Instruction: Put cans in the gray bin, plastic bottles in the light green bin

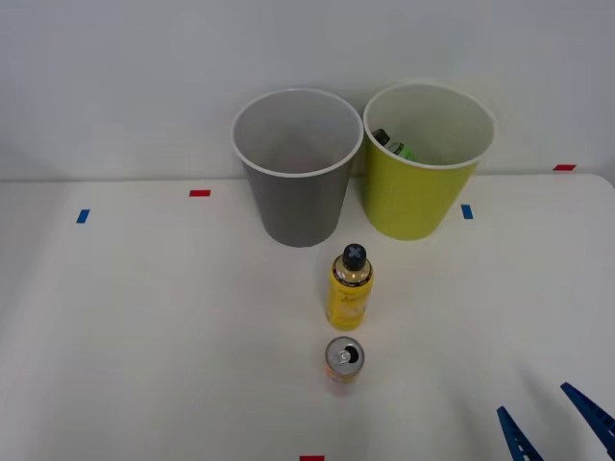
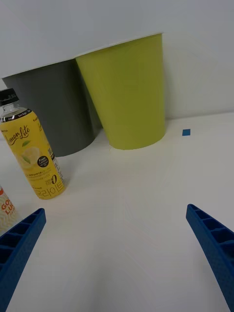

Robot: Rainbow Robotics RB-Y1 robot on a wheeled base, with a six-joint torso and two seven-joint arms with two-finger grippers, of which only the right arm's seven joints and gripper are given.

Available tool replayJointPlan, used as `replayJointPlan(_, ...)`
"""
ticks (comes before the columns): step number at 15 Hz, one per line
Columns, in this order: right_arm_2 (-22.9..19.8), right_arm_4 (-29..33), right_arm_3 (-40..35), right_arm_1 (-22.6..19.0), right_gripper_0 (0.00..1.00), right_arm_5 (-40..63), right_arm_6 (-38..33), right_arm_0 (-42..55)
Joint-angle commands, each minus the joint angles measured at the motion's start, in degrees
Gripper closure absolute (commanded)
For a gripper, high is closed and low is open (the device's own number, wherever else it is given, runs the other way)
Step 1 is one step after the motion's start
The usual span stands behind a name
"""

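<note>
Sorting was partly done: a green bottle (image 1: 396, 147) lay inside the light green bin (image 1: 413, 197). The right gripper (image 1: 555, 421), fingers spread and empty, sat at the table's five o'clock. Likely next: grasp the upright, black-capped yellow bottle (image 1: 350, 288) or the silver-topped can (image 1: 343, 359) at its six o'clock; the gray bin (image 1: 296, 197) stood at its eleven o'clock.

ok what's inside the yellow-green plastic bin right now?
In the round yellow-green plastic bin, a green plastic bottle with a dark cap leans against the inner wall. The bin's near wall hides its lower body and the bin floor, so anything else inside can't be seen.
</note>
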Motion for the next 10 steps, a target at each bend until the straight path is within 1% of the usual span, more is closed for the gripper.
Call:
replayJointPlan(1, 0.0, -0.01, 0.0, 0.01, 0.0, 0.0, 0.0, 0.0)
replayJointPlan(10, 0.0, -0.01, 0.0, 0.01, 0.0, 0.0, 0.0, 0.0)
